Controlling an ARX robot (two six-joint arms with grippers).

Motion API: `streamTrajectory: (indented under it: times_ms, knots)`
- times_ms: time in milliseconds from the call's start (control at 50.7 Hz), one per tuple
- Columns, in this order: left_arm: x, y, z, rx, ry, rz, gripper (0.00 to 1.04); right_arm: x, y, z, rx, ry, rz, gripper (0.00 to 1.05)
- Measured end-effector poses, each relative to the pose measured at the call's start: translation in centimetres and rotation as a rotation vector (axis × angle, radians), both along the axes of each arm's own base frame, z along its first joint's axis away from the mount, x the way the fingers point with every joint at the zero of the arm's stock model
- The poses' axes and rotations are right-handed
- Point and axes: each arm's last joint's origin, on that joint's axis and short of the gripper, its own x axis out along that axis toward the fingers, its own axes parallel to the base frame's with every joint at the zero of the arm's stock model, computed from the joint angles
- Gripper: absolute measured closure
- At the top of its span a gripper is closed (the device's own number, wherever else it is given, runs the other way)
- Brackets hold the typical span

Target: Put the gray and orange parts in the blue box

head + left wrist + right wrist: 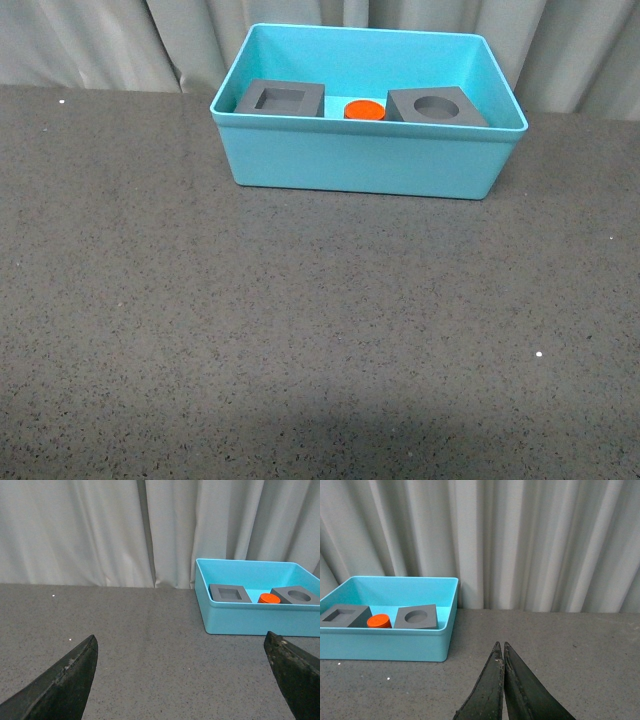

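The blue box [360, 165] stands at the far middle of the dark table. Inside it sit the gray cube with a square recess [281, 98], the orange cylinder [364, 110] and the gray cube with a round recess [436, 106]. All show again in the left wrist view, box [250, 620], square-recess cube [229, 593], cylinder [269, 598], round-recess cube [299, 595], and in the right wrist view, box [385, 642], cubes [344, 615] [417, 617], cylinder [379, 621]. My left gripper [182, 652] is open and empty, well short of the box. My right gripper [501, 647] is shut and empty, beside the box.
A pale pleated curtain [90, 40] hangs behind the table's far edge. The speckled dark tabletop [300, 330] stretches bare in front of the box. Neither arm shows in the front view.
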Motion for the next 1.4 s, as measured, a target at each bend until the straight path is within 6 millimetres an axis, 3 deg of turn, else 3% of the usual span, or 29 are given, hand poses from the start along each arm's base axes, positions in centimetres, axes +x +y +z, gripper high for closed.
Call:
streamTrajectory:
  times_ms: [237,1144,1400]
  knots:
    - [0.0,0.0,0.0,0.0,0.0,0.0,0.07,-0.8,0.0,-1.0,0.0,-0.01,0.0,1.04]
    - [0.0,0.0,0.0,0.0,0.0,0.0,0.07,-3.0,0.0,-1.3,-0.001,-0.008,0.003,1.04]
    - [0.0,0.0,0.0,0.0,0.0,0.0,0.07,-3.0,0.0,-1.3,-0.001,-0.008,0.003,0.69]
